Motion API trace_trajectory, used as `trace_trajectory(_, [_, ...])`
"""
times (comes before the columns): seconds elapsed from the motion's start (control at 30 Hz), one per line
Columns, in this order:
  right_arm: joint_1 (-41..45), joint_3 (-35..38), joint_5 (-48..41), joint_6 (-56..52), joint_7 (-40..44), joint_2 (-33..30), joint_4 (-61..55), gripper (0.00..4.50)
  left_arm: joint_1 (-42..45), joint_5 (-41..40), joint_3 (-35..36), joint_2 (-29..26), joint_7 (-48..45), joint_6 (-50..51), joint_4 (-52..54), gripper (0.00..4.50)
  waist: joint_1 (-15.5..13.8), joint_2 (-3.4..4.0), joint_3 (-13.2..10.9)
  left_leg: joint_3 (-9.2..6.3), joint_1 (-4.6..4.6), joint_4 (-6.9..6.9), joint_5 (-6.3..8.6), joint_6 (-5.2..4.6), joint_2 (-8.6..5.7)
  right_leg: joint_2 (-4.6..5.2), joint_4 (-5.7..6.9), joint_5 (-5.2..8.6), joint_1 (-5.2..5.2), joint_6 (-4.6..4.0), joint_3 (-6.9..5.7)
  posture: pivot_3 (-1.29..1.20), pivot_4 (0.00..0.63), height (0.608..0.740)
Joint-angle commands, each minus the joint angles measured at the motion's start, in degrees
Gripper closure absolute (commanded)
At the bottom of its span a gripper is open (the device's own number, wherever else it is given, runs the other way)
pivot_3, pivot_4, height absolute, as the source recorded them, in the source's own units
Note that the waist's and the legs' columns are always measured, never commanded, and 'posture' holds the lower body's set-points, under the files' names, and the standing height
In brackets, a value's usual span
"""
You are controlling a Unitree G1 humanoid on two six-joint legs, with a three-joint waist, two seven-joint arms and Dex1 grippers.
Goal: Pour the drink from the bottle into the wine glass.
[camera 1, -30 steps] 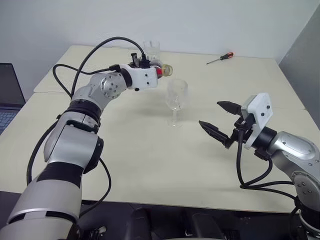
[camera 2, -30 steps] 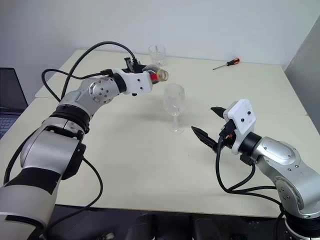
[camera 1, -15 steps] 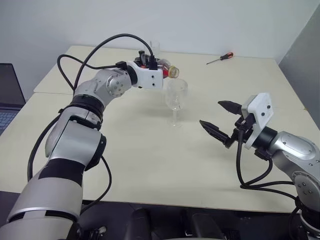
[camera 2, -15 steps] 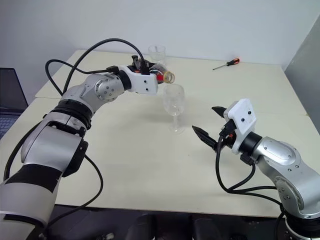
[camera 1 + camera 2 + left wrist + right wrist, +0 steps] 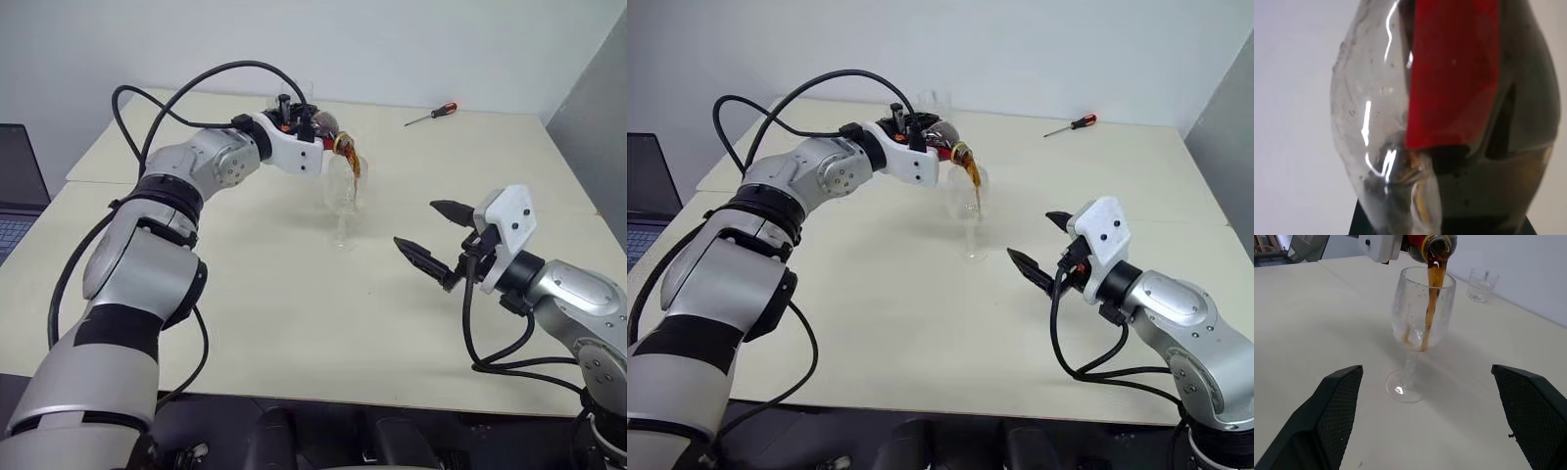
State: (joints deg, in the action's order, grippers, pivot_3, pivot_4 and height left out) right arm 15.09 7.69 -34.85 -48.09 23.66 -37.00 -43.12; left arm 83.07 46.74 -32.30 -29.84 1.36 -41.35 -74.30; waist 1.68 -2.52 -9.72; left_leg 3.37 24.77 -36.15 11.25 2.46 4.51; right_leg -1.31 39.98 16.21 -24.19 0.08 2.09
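My left gripper (image 5: 312, 125) is shut on the bottle (image 5: 325, 128), a small clear bottle with a red label (image 5: 1452, 73), and holds it tipped with its mouth just above the rim of the wine glass (image 5: 342, 199). Dark brown drink (image 5: 1432, 296) runs in a stream from the bottle mouth into the bowl, and a little has pooled at the bottom. The glass stands upright mid-table. My right gripper (image 5: 415, 224) hovers open to the right of the glass, holding nothing, its fingers (image 5: 1337, 396) spread wide and apart from the foot.
A short clear tumbler (image 5: 1480, 284) stands behind the bottle near the table's far edge. A red-handled screwdriver (image 5: 432, 115) lies at the back right. A laptop (image 5: 15, 191) sits off the table's left side. The cream table (image 5: 294, 313) stretches bare towards me.
My left gripper has rolled and shifted right and slightly up, tipping the bottle over the wine glass; the drink now streams out. The right gripper has stayed still.
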Motion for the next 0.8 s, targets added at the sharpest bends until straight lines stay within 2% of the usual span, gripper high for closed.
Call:
trace_trajectory(0.03, [0.17, 1.22, 0.45, 1.04, -0.15, -0.81, -1.81, 0.00, 3.09, 0.34, -0.03, -0.62, 2.42, 0.21, 0.71, 3.71, 0.00, 0.00, 0.00, 0.00, 0.00, 0.00, 0.00, 0.00, 0.00, 0.00, 0.00, 0.00, 0.00, 0.00, 0.00, 0.00, 0.150, 0.740])
trace_trajectory(0.8, [0.59, 1.22, 0.85, 1.85, 0.50, -1.49, -0.69, 0.00, 3.62, 1.49, -0.07, -1.68, 3.35, 0.56, 0.30, 3.71, 0.00, 0.00, 0.00, 0.00, -0.01, -0.06, -0.01, 0.02, -0.01, 0.01, 0.05, -0.05, 0.01, -0.09, -0.01, 0.00, 0.150, 0.740])
